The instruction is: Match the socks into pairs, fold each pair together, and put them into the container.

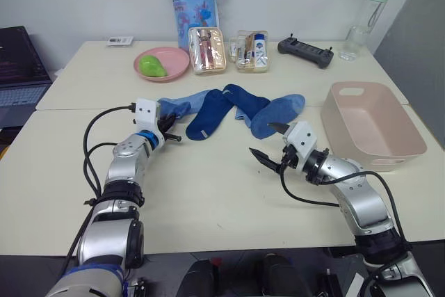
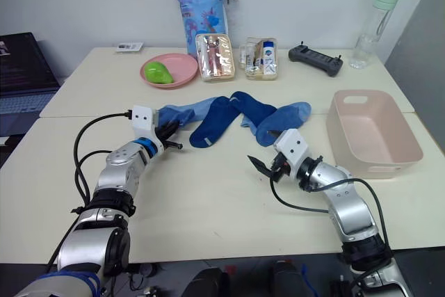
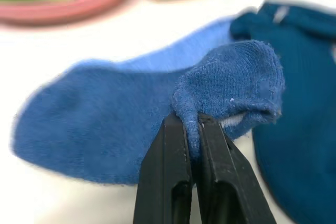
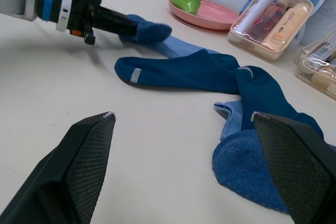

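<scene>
Presently the socks lie in a chain mid-table: a sky-blue sock (image 1: 182, 106) and a mid-blue one nearest the left arm, two dark blue socks (image 1: 208, 115) overlapping, another sky-blue sock (image 1: 278, 113) beside the pink bin (image 1: 372, 126). Left gripper (image 3: 191, 129) is clamped on a bunched fold of the near mid-blue sock. Right gripper (image 1: 272, 145) hovers with fingers spread, empty. Risk: the thin pinch may slip, or lifting may drag the overlapping dark sock along.

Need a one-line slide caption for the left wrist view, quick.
Left pincer shut on a fold of the mid-blue sock, a dark blue sock beside it.
</scene>
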### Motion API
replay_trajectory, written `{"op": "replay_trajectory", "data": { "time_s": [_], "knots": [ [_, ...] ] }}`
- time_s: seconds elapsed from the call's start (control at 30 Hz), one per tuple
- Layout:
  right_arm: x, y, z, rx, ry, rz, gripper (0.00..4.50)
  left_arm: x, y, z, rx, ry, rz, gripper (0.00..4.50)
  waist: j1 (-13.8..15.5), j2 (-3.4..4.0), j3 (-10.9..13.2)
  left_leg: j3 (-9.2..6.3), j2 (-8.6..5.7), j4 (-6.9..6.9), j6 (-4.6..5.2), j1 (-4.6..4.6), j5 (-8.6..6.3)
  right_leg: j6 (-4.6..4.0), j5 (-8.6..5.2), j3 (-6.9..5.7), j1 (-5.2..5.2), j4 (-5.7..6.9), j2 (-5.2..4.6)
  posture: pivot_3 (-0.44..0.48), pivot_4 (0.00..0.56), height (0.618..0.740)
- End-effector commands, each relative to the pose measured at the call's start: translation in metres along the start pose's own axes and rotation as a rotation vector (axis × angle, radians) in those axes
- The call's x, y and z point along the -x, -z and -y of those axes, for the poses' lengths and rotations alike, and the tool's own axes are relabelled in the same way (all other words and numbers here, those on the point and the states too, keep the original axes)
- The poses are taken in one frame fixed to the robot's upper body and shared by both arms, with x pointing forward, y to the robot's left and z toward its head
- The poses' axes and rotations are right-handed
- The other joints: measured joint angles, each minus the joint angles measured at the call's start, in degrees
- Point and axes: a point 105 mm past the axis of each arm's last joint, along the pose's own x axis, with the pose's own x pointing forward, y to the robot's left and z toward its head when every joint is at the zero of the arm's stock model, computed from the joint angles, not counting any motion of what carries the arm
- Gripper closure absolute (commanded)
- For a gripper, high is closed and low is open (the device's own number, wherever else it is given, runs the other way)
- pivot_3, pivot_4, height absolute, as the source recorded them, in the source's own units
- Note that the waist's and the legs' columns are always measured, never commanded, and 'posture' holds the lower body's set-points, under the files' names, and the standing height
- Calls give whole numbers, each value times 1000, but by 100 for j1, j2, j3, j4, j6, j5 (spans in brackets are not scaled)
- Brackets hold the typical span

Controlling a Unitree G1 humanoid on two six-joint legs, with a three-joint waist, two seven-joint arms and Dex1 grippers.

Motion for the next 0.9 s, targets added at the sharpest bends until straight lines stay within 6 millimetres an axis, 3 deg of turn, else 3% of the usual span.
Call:
{"op": "replay_trajectory", "data": {
  "time_s": [0.03,0.17,0.27,0.33,0.4,0.47,0.6,0.73,0.9],
  "knots": [
    [1,-10,3,30,-1,40,0,13,-25,9,-68,72,77,4476,-2,0,0,1,0,0,0,0,0,0,0,3,-1,0,0,0,150,740],
    [3,-7,8,29,4,32,0,33,-38,39,-84,222,100,4476,2,0,0,1,1,-1,0,0,0,0,0,3,0,0,-2,0,150,740],
    [10,-3,23,24,33,9,0,58,-47,80,-104,414,83,4476,10,0,0,0,1,0,0,-5,0,0,0,3,0,-2,-3,0,150,740],
    [23,6,29,5,25,-23,0,78,-28,115,-129,550,-9,4476,30,1,-1,0,-1,0,0,-5,-1,0,0,2,4,-6,-7,0,150,740],
    [34,11,29,-25,-19,-48,0,90,-11,135,-147,617,-74,4476,35,6,-3,1,-2,-1,1,-2,-1,0,0,4,9,-9,-8,0,150,740],
    [39,13,25,-35,-55,-64,0,94,-4,143,-140,638,-93,4476,30,5,-3,1,-1,-2,3,3,-2,0,0,2,13,-7,-8,0,150,740],
    [57,15,14,-41,-153,-122,0,88,16,178,-117,721,-151,4476,32,5,-2,-3,1,-2,4,8,-2,-1,0,-2,18,-1,-1,0,150,740],
    [61,20,19,-42,-118,-143,0,90,18,186,-92,765,-155,3399,0,5,-2,2,4,-1,4,10,-2,-1,0,2,18,-2,2,0,150,740],
    [54,19,8,-77,-138,-127,0,103,2,169,-56,819,-159,1686,-4,6,-2,2,11,-4,4,13,-2,-1,-1,1,18,-1,8,0,150,740]
  ]
}}
